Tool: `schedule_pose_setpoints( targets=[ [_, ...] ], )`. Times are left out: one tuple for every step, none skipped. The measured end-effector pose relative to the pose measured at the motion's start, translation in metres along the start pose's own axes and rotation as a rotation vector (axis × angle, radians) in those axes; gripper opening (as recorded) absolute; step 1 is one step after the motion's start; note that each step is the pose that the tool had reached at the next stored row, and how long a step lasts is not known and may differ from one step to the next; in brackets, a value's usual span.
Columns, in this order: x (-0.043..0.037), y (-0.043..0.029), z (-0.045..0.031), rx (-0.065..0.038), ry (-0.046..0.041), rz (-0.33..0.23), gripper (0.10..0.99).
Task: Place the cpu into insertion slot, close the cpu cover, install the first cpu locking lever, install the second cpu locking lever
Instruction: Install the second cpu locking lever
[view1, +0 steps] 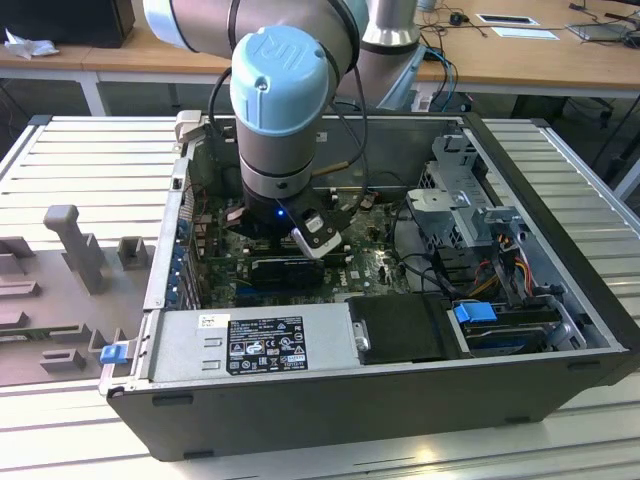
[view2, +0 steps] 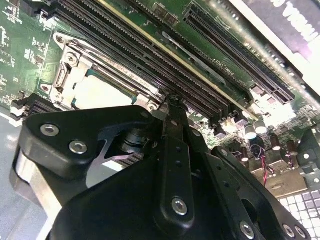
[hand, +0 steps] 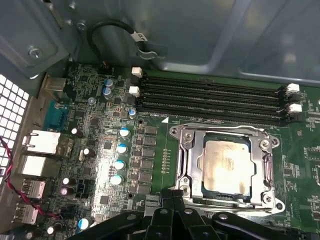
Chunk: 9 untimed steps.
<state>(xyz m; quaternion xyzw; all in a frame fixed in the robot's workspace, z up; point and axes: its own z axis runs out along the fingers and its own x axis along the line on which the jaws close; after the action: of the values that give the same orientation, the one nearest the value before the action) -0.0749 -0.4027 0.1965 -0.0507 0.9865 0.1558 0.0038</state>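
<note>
Green board flat on the floor of a grey computer case, lid off, up on a ribbed metal desk. Big arm with a pale blue cap reaching down into the case from twelve o'clock in the exterior view. Black hand low over the board, near the middle of the case. Pale silvery cpu already down flat in the insertion slot, square with it, not tilted. Shiny cpu cover folded down over it, with the chip's top peeking through the square window. Same chip and same cover in the second wrist view, just past the hand. Fingers of the hand pressed together, tips just beside the edge of the cover. Cannot tell about touching. Cannot tell how the locking levers sit. Long black memory slots side by side just beyond the cover. Grey blocky shapes on the desk at nine o'clock from the case, well apart from the hand.
</note>
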Motion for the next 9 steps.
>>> schedule_pose_setpoints(
  targets=[
    [-0.0001,0.0001,0.0005,-0.001,-0.0001,0.000,0.106],
    [-0.0001,0.0002,0.0009,-0.001,-0.0002,0.000,0.106],
    [0.0000,0.0007,0.0020,-0.003,-0.0002,0.000,0.106],
    [0.0002,0.0007,0.0023,-0.004,-0.0001,-0.001,0.106],
    [0.0004,0.0007,0.0025,-0.006,-0.0002,-0.001,0.106],
    [0.0006,0.0007,0.0025,-0.007,-0.0004,-0.001,0.106],
    [0.0009,0.0008,0.0025,-0.008,-0.0005,-0.001,0.106],
    [0.0011,0.0008,0.0025,-0.008,-0.0006,-0.001,0.106],
    [0.0013,0.0010,0.0018,-0.009,-0.0005,-0.001,0.106]
  ],
)
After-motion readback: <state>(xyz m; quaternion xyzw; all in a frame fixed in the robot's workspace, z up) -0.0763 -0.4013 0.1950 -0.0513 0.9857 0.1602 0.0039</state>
